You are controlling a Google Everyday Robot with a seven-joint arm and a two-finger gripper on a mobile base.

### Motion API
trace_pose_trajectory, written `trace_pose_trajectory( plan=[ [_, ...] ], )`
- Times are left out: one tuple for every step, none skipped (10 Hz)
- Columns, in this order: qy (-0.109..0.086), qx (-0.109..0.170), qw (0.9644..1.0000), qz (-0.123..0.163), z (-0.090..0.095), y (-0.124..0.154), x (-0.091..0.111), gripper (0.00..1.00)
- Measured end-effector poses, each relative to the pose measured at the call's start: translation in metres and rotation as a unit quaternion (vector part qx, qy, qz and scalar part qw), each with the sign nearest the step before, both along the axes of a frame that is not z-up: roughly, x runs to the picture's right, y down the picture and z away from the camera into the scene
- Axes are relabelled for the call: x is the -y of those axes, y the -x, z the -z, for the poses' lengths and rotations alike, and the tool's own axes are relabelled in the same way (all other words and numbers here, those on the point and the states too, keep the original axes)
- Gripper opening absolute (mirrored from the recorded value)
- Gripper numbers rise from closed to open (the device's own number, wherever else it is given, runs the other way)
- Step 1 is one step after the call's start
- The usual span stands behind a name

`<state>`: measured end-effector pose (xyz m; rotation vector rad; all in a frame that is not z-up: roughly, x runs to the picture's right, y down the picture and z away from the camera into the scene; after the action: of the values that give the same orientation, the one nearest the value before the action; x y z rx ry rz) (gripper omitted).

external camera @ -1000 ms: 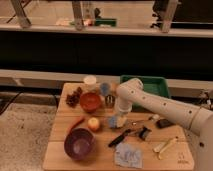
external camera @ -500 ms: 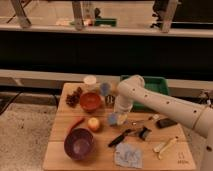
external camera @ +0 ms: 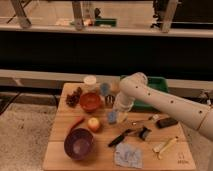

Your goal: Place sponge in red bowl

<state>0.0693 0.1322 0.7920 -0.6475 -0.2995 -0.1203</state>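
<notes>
The red bowl (external camera: 91,101) stands on the wooden table (external camera: 60,150), left of centre toward the back. A small blue sponge (external camera: 112,117) is up off the table at my gripper's end, right of the bowl, with an apple (external camera: 93,124) to its left. My gripper (external camera: 114,111) points down right over the sponge, at the end of the white arm (external camera: 160,100) that reaches in from the right. The gripper is holding the sponge.
A purple bowl (external camera: 77,144) stands front left, with a red pepper (external camera: 76,122) behind it. A pine cone (external camera: 74,98), a white cup (external camera: 90,81) and a blue can (external camera: 104,89) stand at the back. A green bin (external camera: 159,84) is behind the arm. A black brush (external camera: 127,136), a blue cloth (external camera: 127,155) and a yellow utensil (external camera: 165,145) lie to the front right.
</notes>
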Motion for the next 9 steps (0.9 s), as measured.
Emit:
trace_pose_trajectory(
  plan=[
    [-0.001, 0.008, 1.0000, -0.003, 0.004, 0.002, 0.004, 0.00],
    [-0.002, 0.016, 0.9998, -0.007, 0.009, 0.005, 0.008, 0.00],
    [-0.003, 0.026, 0.9996, -0.012, 0.013, 0.007, 0.012, 0.00],
    [-0.003, 0.033, 0.9993, -0.014, 0.017, 0.010, 0.014, 0.00],
    [-0.002, 0.038, 0.9992, -0.015, 0.018, 0.011, 0.014, 0.00],
    [-0.001, 0.044, 0.9989, -0.016, 0.020, 0.014, 0.015, 0.00],
    [0.000, 0.050, 0.9986, -0.016, 0.023, 0.018, 0.015, 0.00],
    [0.000, 0.055, 0.9984, -0.016, 0.024, 0.021, 0.015, 0.00],
    [0.000, 0.060, 0.9981, -0.016, 0.025, 0.024, 0.016, 0.00]
  ],
)
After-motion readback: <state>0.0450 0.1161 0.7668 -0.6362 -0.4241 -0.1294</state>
